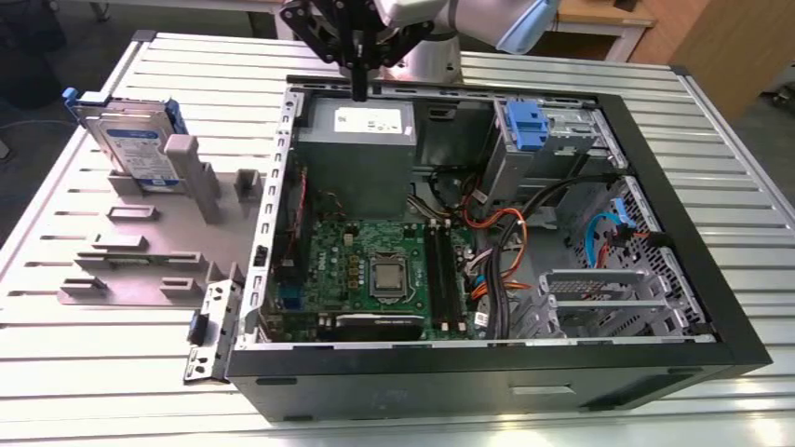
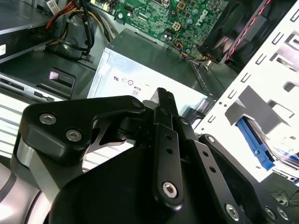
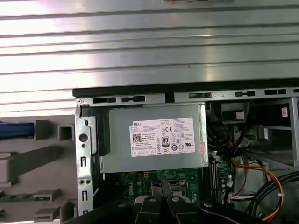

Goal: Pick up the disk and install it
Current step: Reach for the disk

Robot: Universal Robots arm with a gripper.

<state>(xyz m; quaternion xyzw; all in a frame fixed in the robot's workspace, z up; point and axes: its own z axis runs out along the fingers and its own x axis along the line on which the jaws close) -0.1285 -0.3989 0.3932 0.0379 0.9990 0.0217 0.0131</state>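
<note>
Exterior view: the gripper (image 1: 360, 91) hangs over the far edge of the open computer case (image 1: 497, 358), just above the grey power supply box (image 1: 360, 130). We note its fingers drawn together into one narrow point, with nothing between them.

The disk (image 1: 128, 140) is well apart from the gripper, outside the case at the exterior view's left. It stands on edge in a grey holder fixture (image 1: 149, 270) on the slatted metal table (image 1: 733, 186). Its white-and-blue label faces the camera and blue rails run along its edges.

Inside the case we log a green motherboard (image 1: 372, 270) beside the power supply box. A blue bracket (image 1: 527, 126) sits on the grey drive bay (image 1: 559, 154) toward the exterior view's right, with orange cables (image 1: 497, 223) near it.

First wrist view: the power supply box (image 3: 156, 137) lies with its white sticker up. The gripper (image 3: 161, 186) shows its fingertips side by side, touching.

Second wrist view: the black linkage of the gripper (image 2: 163, 95) sits close to the camera. Its fingers meet at a single tip in front of the power supply box (image 2: 140, 77), and nothing is gripped.
</note>
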